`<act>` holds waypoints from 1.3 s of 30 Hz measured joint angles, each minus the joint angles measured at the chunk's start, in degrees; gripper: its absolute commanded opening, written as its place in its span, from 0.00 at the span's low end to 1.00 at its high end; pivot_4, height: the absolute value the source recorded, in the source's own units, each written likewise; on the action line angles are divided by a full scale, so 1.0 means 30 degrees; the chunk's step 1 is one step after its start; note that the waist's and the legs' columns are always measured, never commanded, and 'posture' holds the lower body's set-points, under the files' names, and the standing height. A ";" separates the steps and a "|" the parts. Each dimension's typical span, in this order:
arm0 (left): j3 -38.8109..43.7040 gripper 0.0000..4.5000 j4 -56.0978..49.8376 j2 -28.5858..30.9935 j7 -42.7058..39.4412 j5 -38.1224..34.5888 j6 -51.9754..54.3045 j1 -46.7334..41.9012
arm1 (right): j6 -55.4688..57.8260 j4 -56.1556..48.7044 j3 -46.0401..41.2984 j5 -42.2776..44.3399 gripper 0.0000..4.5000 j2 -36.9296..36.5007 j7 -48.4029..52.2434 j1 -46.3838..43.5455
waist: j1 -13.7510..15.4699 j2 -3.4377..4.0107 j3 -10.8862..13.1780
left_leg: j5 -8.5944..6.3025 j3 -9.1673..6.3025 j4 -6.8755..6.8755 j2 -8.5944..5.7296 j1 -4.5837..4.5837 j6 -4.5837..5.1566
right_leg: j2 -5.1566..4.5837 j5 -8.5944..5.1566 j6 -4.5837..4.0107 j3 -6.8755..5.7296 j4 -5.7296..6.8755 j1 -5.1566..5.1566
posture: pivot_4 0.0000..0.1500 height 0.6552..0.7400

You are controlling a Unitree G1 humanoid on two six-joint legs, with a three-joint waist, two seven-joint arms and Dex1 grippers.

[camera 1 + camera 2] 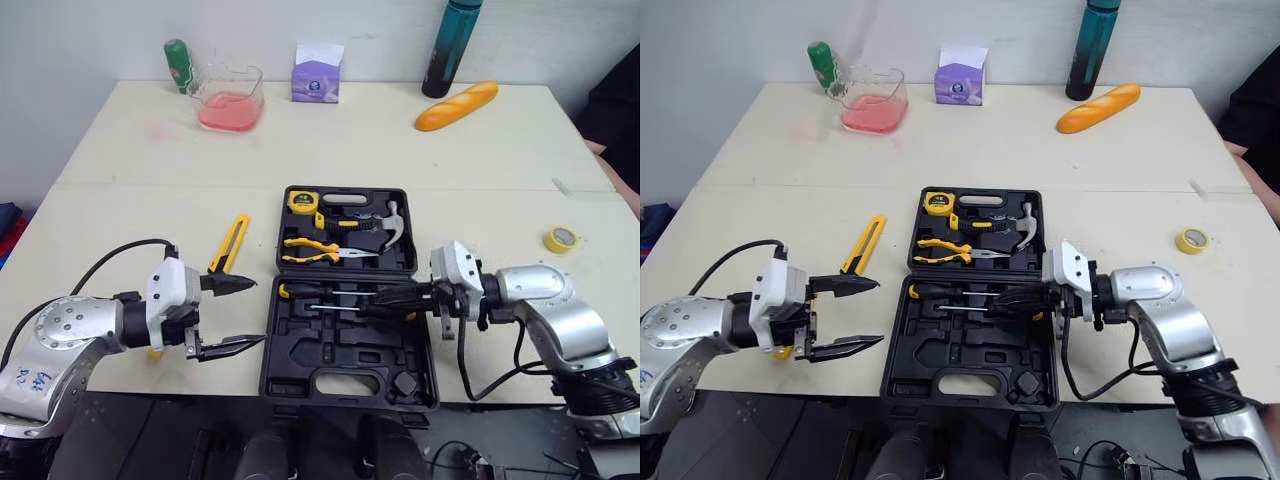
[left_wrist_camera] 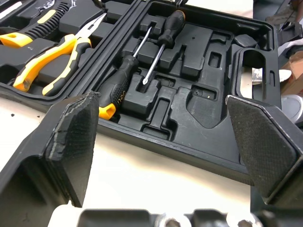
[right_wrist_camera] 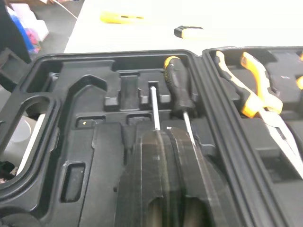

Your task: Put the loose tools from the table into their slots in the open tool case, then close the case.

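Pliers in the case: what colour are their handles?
Yellow with black; the left wrist view shows the pliers best.

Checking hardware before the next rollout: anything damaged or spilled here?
One pad of the left gripper looks torn along its edge. Faint pink smear on the table beside the clear container.

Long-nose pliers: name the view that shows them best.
Left eye view: the long-nose pliers lie whole, from yellow handles to tip, in the lid half of the tool case. The right eye view shows the same. The left wrist view shows them close but at a steep slant. In the right wrist view they run out of frame.
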 measured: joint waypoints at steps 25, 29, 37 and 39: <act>-0.0094 1.00 0.0018 -0.0020 -0.0055 0.0296 -0.0005 0.0049 | -0.3596 0.3773 0.1322 -0.2000 0.01 0.2151 -0.0633 -0.0348 | -0.0056 -0.0106 -0.0065 | 0.0002 0.0016 0.0002 0.0022 0.0078 -0.0008 | 0.0003 -0.0007 -0.0012 0.0025 0.0034 0.0036 | 1.00 1.00; -0.0093 1.00 0.0018 -0.0020 -0.0051 0.0325 -0.0005 0.0075 | -0.3572 0.3757 0.1522 -0.2032 0.01 0.2152 -0.0750 -0.0395 | -0.0076 -0.0113 -0.0070 | -0.0003 0.0016 0.0001 0.0033 0.0083 -0.0017 | 0.0005 -0.0011 -0.0024 0.0025 0.0037 0.0036 | 1.00 1.00; -0.0090 1.00 0.0018 -0.0020 -0.0043 0.0352 -0.0008 0.0182 | -0.2592 0.3666 0.2378 -0.2599 0.01 0.1764 -0.0923 -0.1106 | -0.0209 -0.0145 -0.0116 | -0.0003 0.0017 0.0001 0.0057 0.0107 -0.0037 | 0.0008 -0.0020 -0.0061 0.0016 0.0056 0.0042 | 1.00 1.00; -0.0091 1.00 0.0018 -0.0020 -0.0047 0.0357 -0.0008 0.0181 | -0.1906 0.3512 0.2760 -0.2713 0.01 0.1502 -0.0904 -0.1350 | -0.0236 -0.0177 -0.0193 | -0.0006 0.0014 0.0001 0.0064 0.0111 -0.0041 | 0.0007 -0.0022 -0.0066 0.0013 0.0055 0.0048 | 1.00 1.00</act>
